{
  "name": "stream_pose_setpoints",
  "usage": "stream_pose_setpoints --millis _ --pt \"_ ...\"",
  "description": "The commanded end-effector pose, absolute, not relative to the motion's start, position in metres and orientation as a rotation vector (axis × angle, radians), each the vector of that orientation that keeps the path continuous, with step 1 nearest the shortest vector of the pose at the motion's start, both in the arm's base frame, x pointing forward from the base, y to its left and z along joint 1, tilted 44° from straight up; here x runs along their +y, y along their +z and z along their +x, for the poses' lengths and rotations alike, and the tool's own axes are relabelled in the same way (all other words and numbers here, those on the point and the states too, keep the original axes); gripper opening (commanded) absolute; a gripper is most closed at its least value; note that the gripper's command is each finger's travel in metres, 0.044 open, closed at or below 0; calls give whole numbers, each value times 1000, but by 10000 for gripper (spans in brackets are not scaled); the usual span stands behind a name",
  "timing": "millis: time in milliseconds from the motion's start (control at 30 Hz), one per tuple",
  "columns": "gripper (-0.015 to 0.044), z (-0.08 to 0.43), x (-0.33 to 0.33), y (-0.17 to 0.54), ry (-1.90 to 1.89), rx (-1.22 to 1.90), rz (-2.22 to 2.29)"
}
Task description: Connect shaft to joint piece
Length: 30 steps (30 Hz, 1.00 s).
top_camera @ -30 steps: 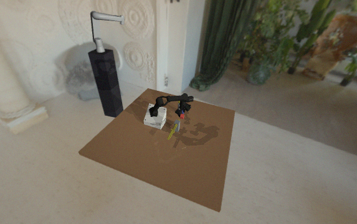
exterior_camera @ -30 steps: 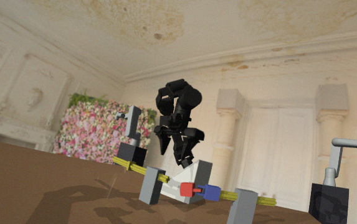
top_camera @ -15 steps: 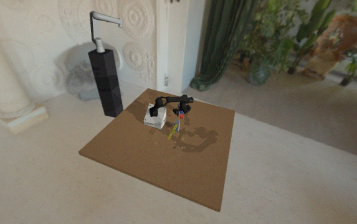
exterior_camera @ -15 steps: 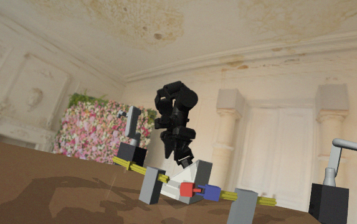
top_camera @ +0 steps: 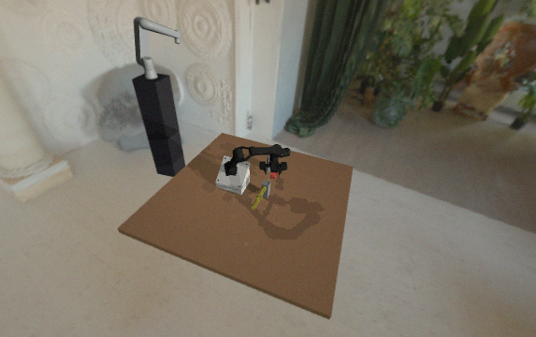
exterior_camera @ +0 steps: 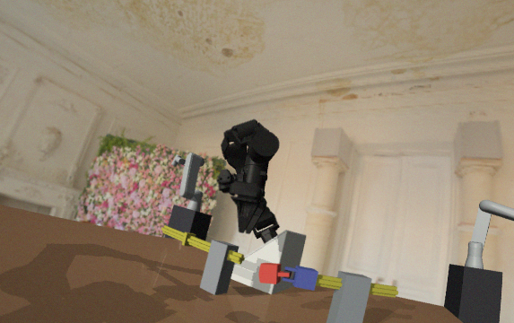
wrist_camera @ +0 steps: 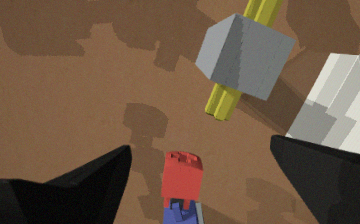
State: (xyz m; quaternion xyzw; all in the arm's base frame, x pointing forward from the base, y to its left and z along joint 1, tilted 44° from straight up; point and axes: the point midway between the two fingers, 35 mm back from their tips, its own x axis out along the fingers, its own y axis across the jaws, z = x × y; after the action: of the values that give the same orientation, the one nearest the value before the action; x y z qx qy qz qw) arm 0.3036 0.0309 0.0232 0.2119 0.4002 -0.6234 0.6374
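At lower centre of the wrist view, red joint piece, unheld; hand above, fingers wide apart; best centred over red sides, lowered straight, closed gently, then turned about the hinges.

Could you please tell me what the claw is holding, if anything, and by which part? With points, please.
Nothing is held; the claw (top_camera: pixel 273 171) (wrist_camera: pixel 201 147) is open.
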Motion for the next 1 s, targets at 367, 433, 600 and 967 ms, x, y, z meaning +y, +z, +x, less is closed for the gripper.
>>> stream_pose_setpoints --millis 367,433,600,967 --pt "440 303 22 15 -1521 787 652" --pt "440 303 15 6 -1521 788 652" --pt "440 301 -5 -15 -1521 787 652" --pt "440 296 -21 -41 -1522 785 651"
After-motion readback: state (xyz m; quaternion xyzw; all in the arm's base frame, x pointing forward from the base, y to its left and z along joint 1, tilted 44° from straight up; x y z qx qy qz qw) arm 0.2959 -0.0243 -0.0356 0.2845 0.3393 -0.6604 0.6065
